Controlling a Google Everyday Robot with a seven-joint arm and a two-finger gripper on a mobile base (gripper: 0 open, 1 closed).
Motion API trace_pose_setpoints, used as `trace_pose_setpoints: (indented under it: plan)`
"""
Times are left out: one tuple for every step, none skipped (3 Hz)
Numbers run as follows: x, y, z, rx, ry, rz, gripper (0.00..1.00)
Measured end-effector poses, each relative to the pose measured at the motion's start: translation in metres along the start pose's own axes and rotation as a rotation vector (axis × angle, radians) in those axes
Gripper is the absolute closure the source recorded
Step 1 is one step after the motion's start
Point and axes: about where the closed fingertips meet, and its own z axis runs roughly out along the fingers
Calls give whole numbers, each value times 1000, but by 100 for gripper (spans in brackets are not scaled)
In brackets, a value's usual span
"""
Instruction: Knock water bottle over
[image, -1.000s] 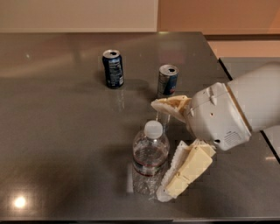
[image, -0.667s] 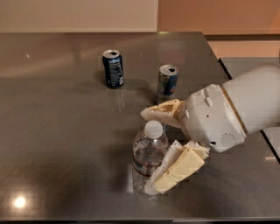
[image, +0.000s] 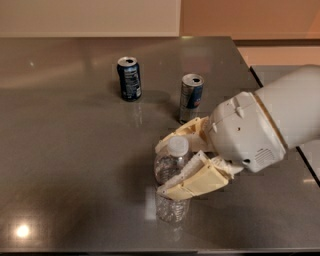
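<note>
Warm, dim light. The table throws back one bright glare spot, well left of the gripper, which hangs low with fingers spread around the water bottle. Soft shadow spreads leftward.

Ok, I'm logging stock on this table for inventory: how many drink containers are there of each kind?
water bottle: 1, with the open pincer straddling it
Cans: 2, the dark blue can and the silver-and-blue can, both farther back
Total: 3

A clear ribbed water bottle, white-capped, stands upright between the spread jaws of the gripper.
</note>
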Motion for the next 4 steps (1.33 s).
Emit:
trace_pose_setpoints:
  plan:
    - [3,-12,-21,28,95,18,87]
    - [23,-34,-54,69,266,42,100]
    - [45,-54,-79,85,430,24,100]
    - [77,-71,-95,74,618,-13,100]
